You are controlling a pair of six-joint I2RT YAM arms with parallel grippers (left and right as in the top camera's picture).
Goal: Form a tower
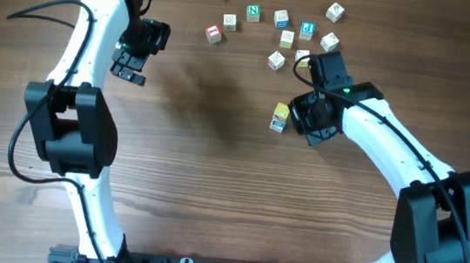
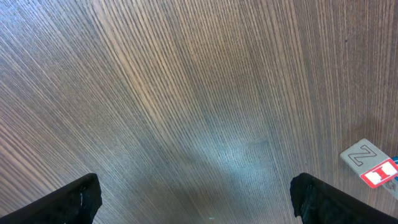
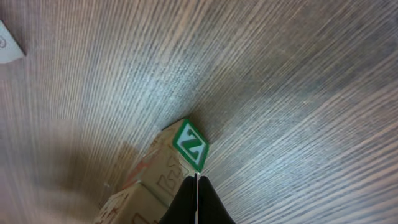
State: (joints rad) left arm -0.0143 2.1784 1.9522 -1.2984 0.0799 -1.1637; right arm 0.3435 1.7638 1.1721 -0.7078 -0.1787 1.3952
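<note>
- Surface [image 1: 213, 173]: brown wood veneer, matte, fine straight grain with darker streaks.
- Tower [image 1: 280, 116] at about 2 o'clock from the surface's middle: narrow stack of small pale wooden cubes, square-edged, yellow face on top, blue just below.
- In the right wrist view, green face [image 3: 190, 144] with a white letter on one of its cubes, turned corner-on like a diamond; bare pale wood with faint letters on the sides next to it.
- Right hand [image 3: 196, 190] closed, black fingers [image 3: 185, 206] pressed together to a thin seam; tips at the green face's lower corner, at 3 o'clock of the tower from overhead; touching or just beside, cannot tell.
- Left hand [image 2: 196, 196] wide open, blunt black fingers [image 2: 74, 202] at the lower corners of its own view, only bare grain between; at 10 o'clock of the surface, well apart from the tower.
- Loose cubes [image 1: 287, 38] scattered at 12 to 1 o'clock of the surface: same pale wood, faces framed in red, green or blue.
- At 3 o'clock of the left wrist view, pale cube [image 2: 360, 154] with a grey outlined letter, red-and-white face [image 2: 379, 174] just beside it at 5 o'clock.
- Left arm [image 1: 82, 45] and right arm [image 1: 391, 148]: smooth white shells, black joints.
</note>
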